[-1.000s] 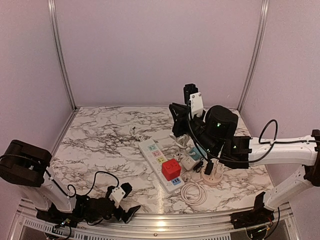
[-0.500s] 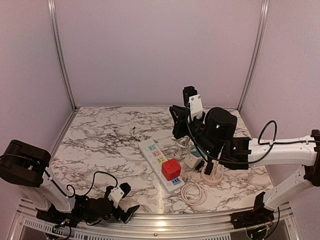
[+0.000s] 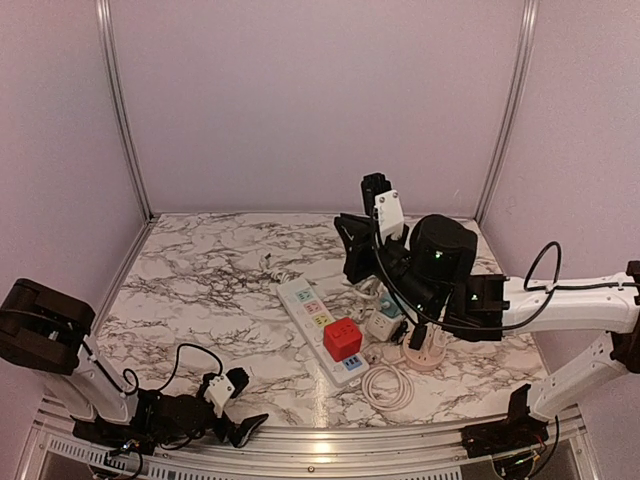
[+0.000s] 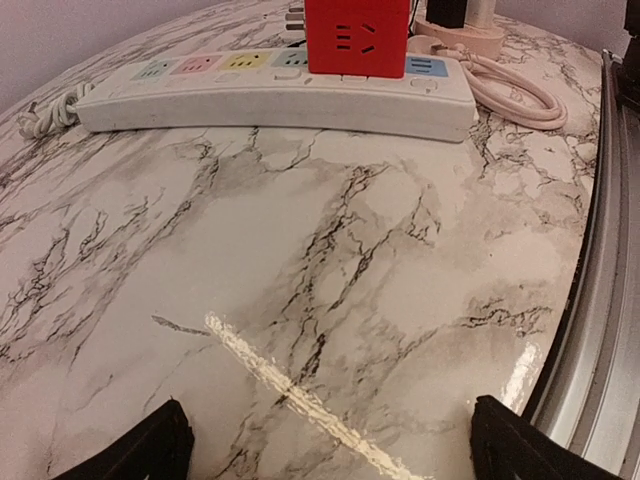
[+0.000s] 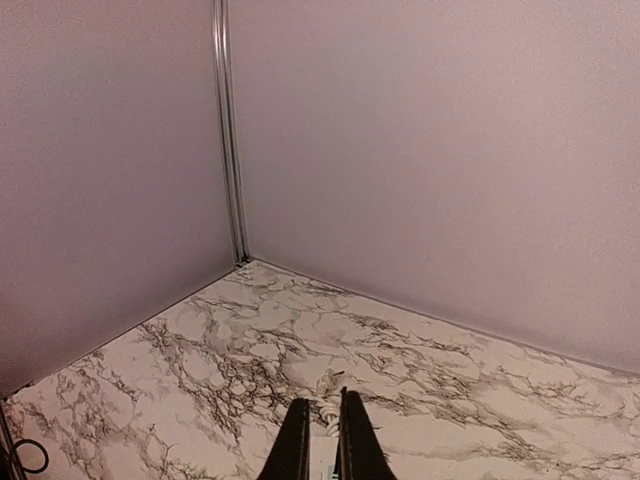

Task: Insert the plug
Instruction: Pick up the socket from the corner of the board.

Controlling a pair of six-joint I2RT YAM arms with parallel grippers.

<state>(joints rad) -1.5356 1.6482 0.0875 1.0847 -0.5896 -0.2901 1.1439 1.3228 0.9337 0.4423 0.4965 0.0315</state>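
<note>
A white power strip [image 3: 318,325] with coloured sockets lies in the middle of the marble table [image 3: 200,290]. A red cube plug [image 3: 342,339] sits on the strip near its front end; in the left wrist view the red cube plug [image 4: 357,35] stands upright on the strip [image 4: 270,95]. My right gripper [image 3: 353,252] hangs above the strip's far end, shut and holding nothing. In the right wrist view the right gripper [image 5: 322,402] has its jaws almost together. My left gripper [image 3: 238,405] rests low at the near table edge, open and empty; its fingertips [image 4: 150,450] frame bare marble.
A small white adapter [image 3: 380,322] and a round pale base [image 3: 425,352] with black plugs lie right of the strip. A coiled white cable [image 3: 388,385] lies in front of them. The strip's bundled cord [image 3: 268,262] trails to the far left. Walls enclose the back and both sides.
My right gripper has drifted a little over the strip's far end. The left gripper has slid slightly left and nearer along the table's front edge.
</note>
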